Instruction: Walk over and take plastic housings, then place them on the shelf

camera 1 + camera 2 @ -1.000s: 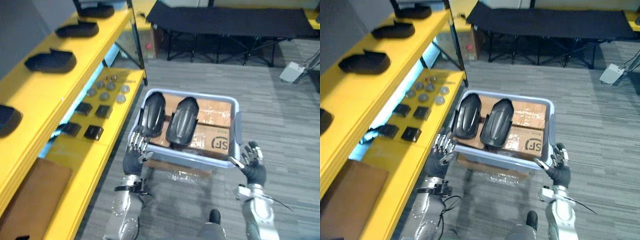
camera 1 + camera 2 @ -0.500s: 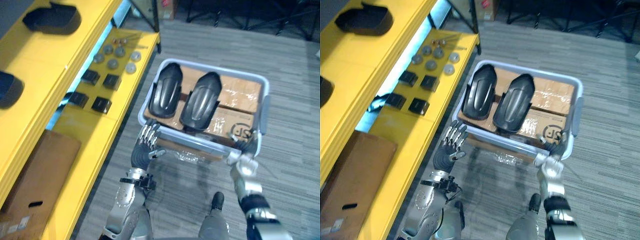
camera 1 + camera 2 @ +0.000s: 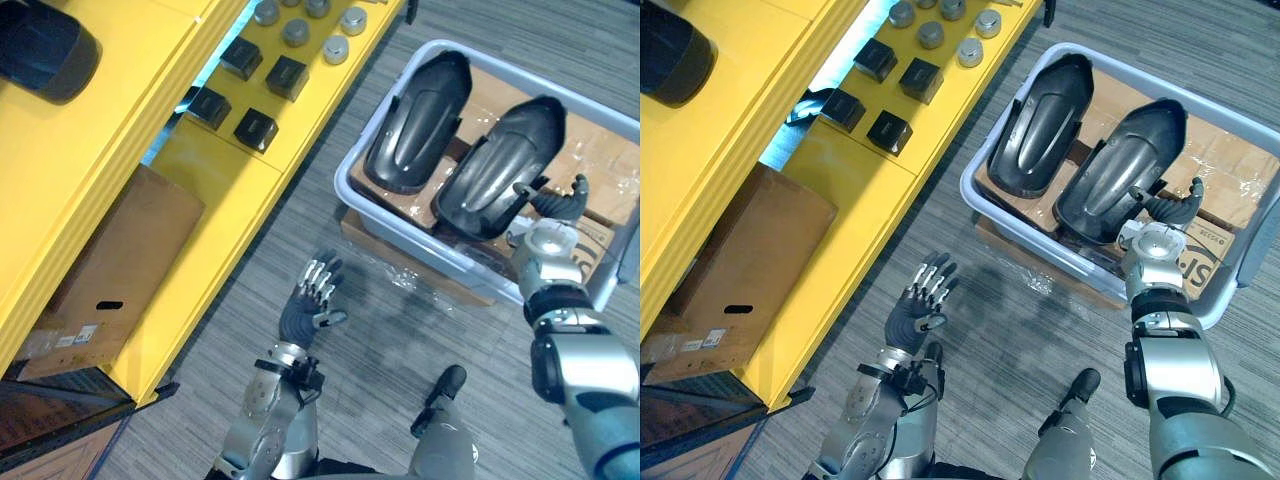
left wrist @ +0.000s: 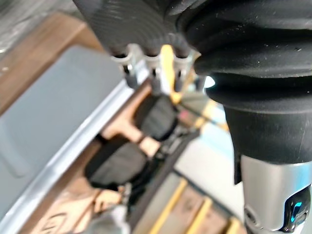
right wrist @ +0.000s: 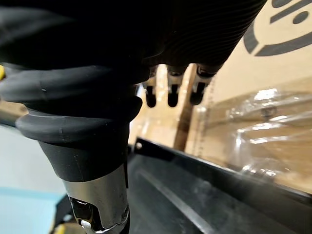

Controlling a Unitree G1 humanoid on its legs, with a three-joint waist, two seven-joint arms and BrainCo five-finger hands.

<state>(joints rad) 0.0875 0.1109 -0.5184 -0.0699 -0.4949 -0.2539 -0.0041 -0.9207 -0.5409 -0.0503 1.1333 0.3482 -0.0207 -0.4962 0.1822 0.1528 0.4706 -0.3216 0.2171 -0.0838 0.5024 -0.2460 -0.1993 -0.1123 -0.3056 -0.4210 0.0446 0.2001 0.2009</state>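
Two housings (image 3: 1040, 125), bin (image 3: 1040, 232) corner off-frame.

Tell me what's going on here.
The robot's right hand, fingers open, reaches into the grey bin over one of two black plastic housings lying on cardboard boxes; nothing is gripped yet. Its left hand hangs open above the floor, beside the yellow shelf.

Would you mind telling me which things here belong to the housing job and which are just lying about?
For the job: left housing, right housing, grey bin holding them, yellow shelf, right hand over the bin, left hand above the floor.

Lying about: small black blocks, grey round parts, cardboard box on a lower shelf level.
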